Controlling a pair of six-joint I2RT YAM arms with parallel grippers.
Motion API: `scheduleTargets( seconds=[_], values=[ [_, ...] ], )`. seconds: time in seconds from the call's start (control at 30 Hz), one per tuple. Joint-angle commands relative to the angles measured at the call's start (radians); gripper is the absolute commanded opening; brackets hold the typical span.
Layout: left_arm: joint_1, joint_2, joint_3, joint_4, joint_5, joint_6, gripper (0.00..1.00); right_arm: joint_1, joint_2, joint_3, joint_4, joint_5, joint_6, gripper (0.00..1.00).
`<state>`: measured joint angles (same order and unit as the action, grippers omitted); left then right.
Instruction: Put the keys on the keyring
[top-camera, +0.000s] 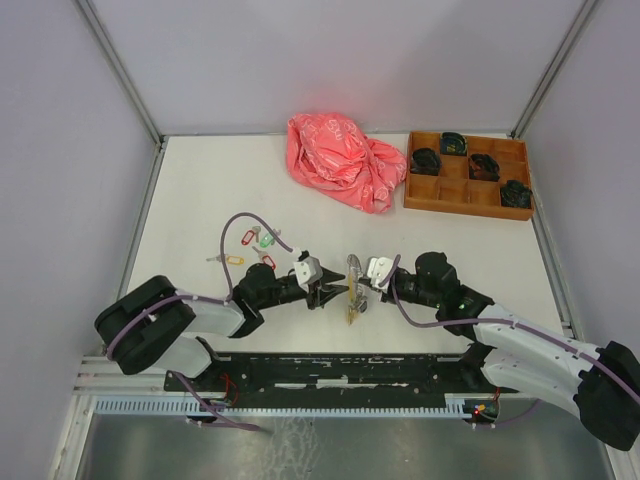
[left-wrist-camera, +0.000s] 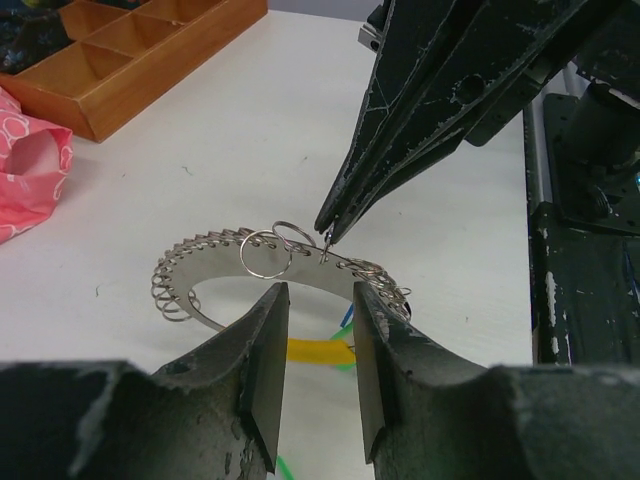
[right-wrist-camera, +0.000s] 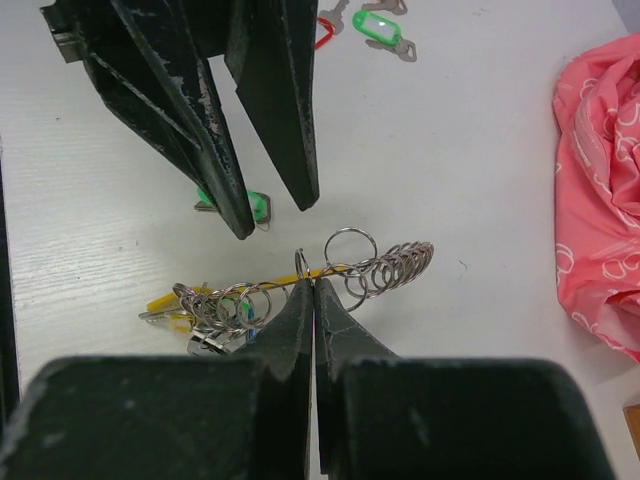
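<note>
L side of table (top-camera: 200, 190): loose keys (top-camera: 248, 248) lay in a small cluster w/ green, red & yellow tags, well apart from both grippers. Next, L gripper (top-camera: 322, 292) pointed right, toward the keyring (top-camera: 353, 285). Its fingers (left-wrist-camera: 262, 360) stood apart w/ nothing between them, tips just short of the ring's coiled edge. A yellow tag (left-wrist-camera: 318, 350) showed under the ring thru that gap.

Mid table: the keyring sat between the two grippers and looked edge-on from above. Wrist views showed a flat silvery band w/ wire loops along the rim and a few small split rings (right-wrist-camera: 350, 250) on it. More keys bunched at one end; can't tell if they touched the table.

R gripper (right-wrist-camera: 313, 288) came in from the right, fingers pressed together, pinching the keyring at its rim.

Middle, back of table: pink bag (top-camera: 340, 160), crumpled. Beside it, wooden tray (top-camera: 460, 210) w/ black bundles (top-camera: 425, 160) in some compartments.
</note>
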<state>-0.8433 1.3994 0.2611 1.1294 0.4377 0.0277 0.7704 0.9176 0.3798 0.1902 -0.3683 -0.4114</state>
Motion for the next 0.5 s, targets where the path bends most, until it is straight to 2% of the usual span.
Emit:
scheduleTargets(
  seconds=[0.0, 0.47],
  values=[
    [0.032, 0.044, 0.035, 0.166, 0.138, 0.016, 0.38, 0.004, -0.013, -0.004, 0.097, -0.058, -0.028, 0.01],
    [0.042, 0.100, 0.075, 0.151, 0.199, 0.012, 0.29, 0.004, -0.017, -0.001, 0.117, -0.087, -0.040, 0.01]
  ],
)
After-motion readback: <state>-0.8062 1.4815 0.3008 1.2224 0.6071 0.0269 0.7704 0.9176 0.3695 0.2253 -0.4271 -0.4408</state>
